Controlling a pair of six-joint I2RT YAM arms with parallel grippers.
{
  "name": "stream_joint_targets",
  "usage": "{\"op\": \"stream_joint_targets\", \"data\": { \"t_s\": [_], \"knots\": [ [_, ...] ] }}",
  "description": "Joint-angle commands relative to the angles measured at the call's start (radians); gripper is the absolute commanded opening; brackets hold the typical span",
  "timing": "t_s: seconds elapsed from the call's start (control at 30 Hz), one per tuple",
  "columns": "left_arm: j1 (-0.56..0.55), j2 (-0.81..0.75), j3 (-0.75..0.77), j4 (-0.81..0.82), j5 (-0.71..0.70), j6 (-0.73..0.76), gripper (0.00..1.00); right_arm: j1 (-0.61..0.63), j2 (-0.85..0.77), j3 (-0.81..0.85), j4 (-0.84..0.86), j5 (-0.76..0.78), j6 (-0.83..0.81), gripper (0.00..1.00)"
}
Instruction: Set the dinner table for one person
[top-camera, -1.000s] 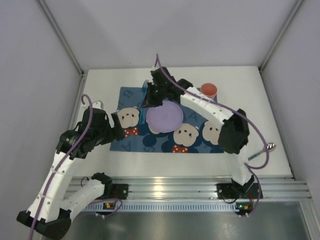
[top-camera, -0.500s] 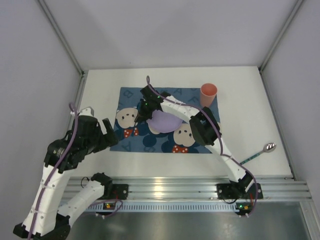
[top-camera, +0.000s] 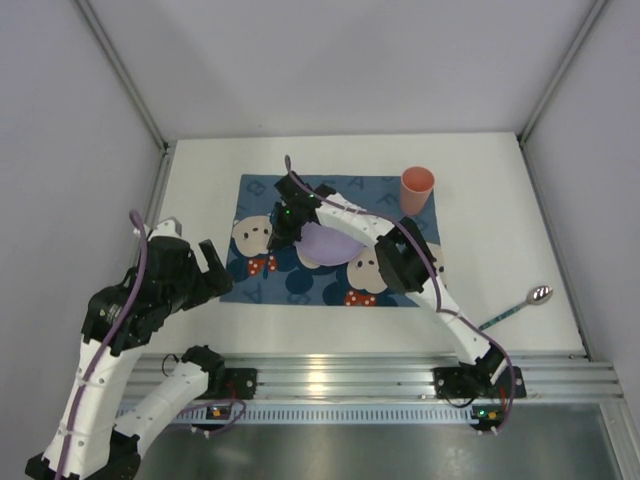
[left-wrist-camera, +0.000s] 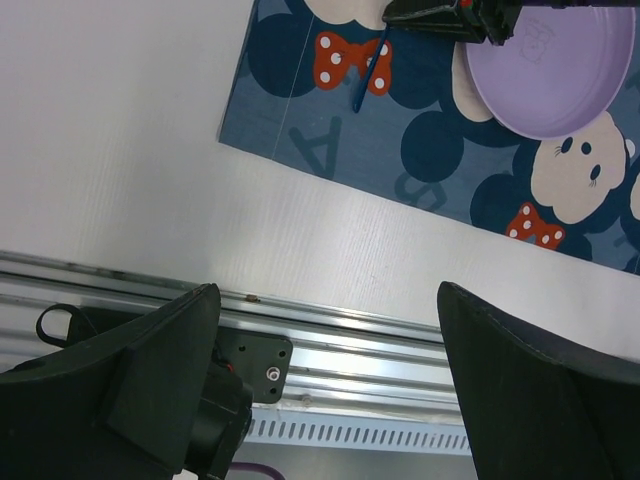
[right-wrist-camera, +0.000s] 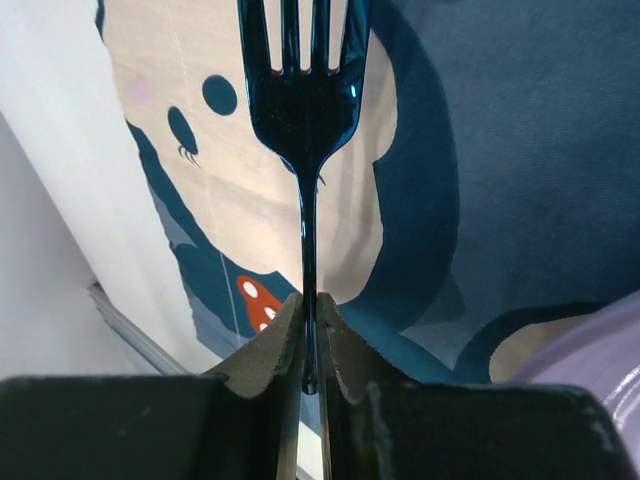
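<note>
My right gripper (right-wrist-camera: 310, 335) is shut on the handle of a dark blue fork (right-wrist-camera: 304, 100). It holds the fork over the blue cartoon placemat (top-camera: 262, 288), just left of the purple plate (top-camera: 335, 243). The left wrist view shows the fork (left-wrist-camera: 367, 72) sticking out of the right gripper (left-wrist-camera: 385, 20) above a red bow; I cannot tell whether it touches the mat. My left gripper (left-wrist-camera: 330, 400) is open and empty over the near-left edge of the white dinner table (top-camera: 500, 230). An orange cup (top-camera: 417, 187) stands at the mat's far right corner. A spoon (top-camera: 522, 304) lies at the right.
The metal rail (left-wrist-camera: 350, 350) runs along the table's near edge under my left gripper. Grey walls close the cell on three sides. The right arm (top-camera: 400, 255) stretches across the plate and the mat.
My right gripper has carried the fork from the plate's far-left rim down to the mat left of the plate. The left arm has drawn back toward the near-left.
</note>
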Motion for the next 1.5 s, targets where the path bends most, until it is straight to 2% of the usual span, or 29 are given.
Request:
{"op": "stream_joint_targets", "data": {
  "t_s": [0.0, 0.1, 0.17, 0.2, 0.27, 0.33, 0.5, 0.57, 0.67, 0.7, 0.73, 0.77, 0.8, 0.83, 0.87, 0.9, 0.93, 0.97, 1.0, 1.03, 1.13, 1.2, 1.23, 1.33, 1.47],
  "knots": [
    [0.001, 0.013, 0.013, -0.047, 0.01, 0.003, 0.95, 0.034, 0.026, 0.073, -0.048, 0.0, -0.06, 0.09],
    [0.001, 0.018, 0.011, -0.038, 0.018, 0.007, 0.95, 0.042, 0.019, 0.073, -0.072, 0.023, -0.089, 0.13],
    [0.001, 0.016, 0.008, -0.032, 0.026, 0.007, 0.95, 0.042, 0.009, 0.068, -0.08, 0.039, -0.101, 0.29],
    [0.001, 0.016, 0.007, -0.03, 0.029, 0.007, 0.95, 0.042, 0.005, 0.07, -0.077, 0.042, -0.104, 0.44],
    [0.001, 0.018, 0.005, -0.024, 0.038, 0.01, 0.95, 0.04, -0.001, 0.077, -0.071, 0.039, -0.114, 0.54],
    [0.001, 0.019, 0.002, -0.017, 0.043, 0.01, 0.95, 0.039, -0.024, 0.08, -0.06, 0.036, -0.12, 0.57],
    [0.001, 0.024, -0.016, 0.022, 0.057, 0.019, 0.95, 0.037, -0.148, 0.076, -0.04, 0.017, -0.134, 0.58],
    [0.001, 0.029, -0.027, 0.036, 0.057, 0.025, 0.95, 0.037, -0.259, 0.048, -0.04, 0.019, -0.161, 0.58],
    [0.001, 0.03, -0.052, 0.068, 0.056, 0.037, 0.95, 0.017, -0.481, -0.1, -0.04, 0.096, -0.212, 0.59],
    [0.001, 0.029, -0.067, 0.091, 0.066, 0.042, 0.95, 0.005, -0.617, -0.16, -0.04, 0.126, -0.224, 0.59],
    [0.001, 0.033, -0.073, 0.102, 0.075, 0.043, 0.95, -0.01, -0.691, -0.312, -0.04, 0.158, -0.233, 0.59],
    [0.002, 0.036, -0.081, 0.112, 0.086, 0.048, 0.95, -0.058, -0.768, -0.4, -0.039, 0.227, -0.244, 0.59],
    [0.001, 0.041, -0.095, 0.134, 0.105, 0.046, 0.95, -0.093, -0.92, -0.494, -0.048, 0.259, -0.246, 0.59],
    [0.001, 0.047, -0.104, 0.144, 0.116, 0.049, 0.95, -0.189, -0.996, -0.689, -0.052, 0.294, -0.229, 0.59],
    [0.001, 0.047, -0.111, 0.155, 0.125, 0.051, 0.95, -0.251, -1.147, -0.788, -0.074, 0.302, -0.218, 0.59],
    [0.001, 0.048, -0.133, 0.18, 0.145, 0.053, 0.94, -0.32, -1.217, -0.966, -0.095, 0.312, -0.207, 0.59],
    [0.001, 0.048, -0.144, 0.192, 0.152, 0.054, 0.95, -0.478, -1.282, -1.037, -0.129, 0.321, -0.201, 0.59],
    [0.001, 0.05, -0.156, 0.206, 0.161, 0.057, 0.95, -0.56, -1.373, -1.088, -0.248, 0.382, -0.206, 0.59],
    [0.001, 0.052, -0.177, 0.226, 0.184, 0.057, 0.94, -0.639, -1.403, -1.14, -0.319, 0.431, -0.232, 0.59],
    [0.001, 0.052, -0.188, 0.238, 0.193, 0.059, 0.94, -0.778, -1.422, -1.16, -0.376, 0.475, -0.252, 0.59],
    [-0.001, 0.059, -0.219, 0.267, 0.259, 0.059, 0.94, -0.982, -1.46, -1.214, -0.471, 0.557, -0.33, 0.59],
    [-0.001, 0.065, -0.23, 0.275, 0.276, 0.065, 0.94, -1.059, -1.471, -1.26, -0.482, 0.574, -0.348, 0.64],
    [-0.001, 0.07, -0.23, 0.278, 0.279, 0.068, 0.94, -1.127, -1.468, -1.277, -0.476, 0.576, -0.364, 0.64],
    [-0.001, 0.085, -0.216, 0.275, 0.284, 0.097, 0.94, -1.225, -1.433, -1.346, -0.444, 0.583, -0.396, 0.64],
    [-0.001, 0.101, -0.193, 0.254, 0.287, 0.112, 0.94, -1.297, -1.362, -1.38, -0.401, 0.549, -0.379, 0.64]
  ]
}}
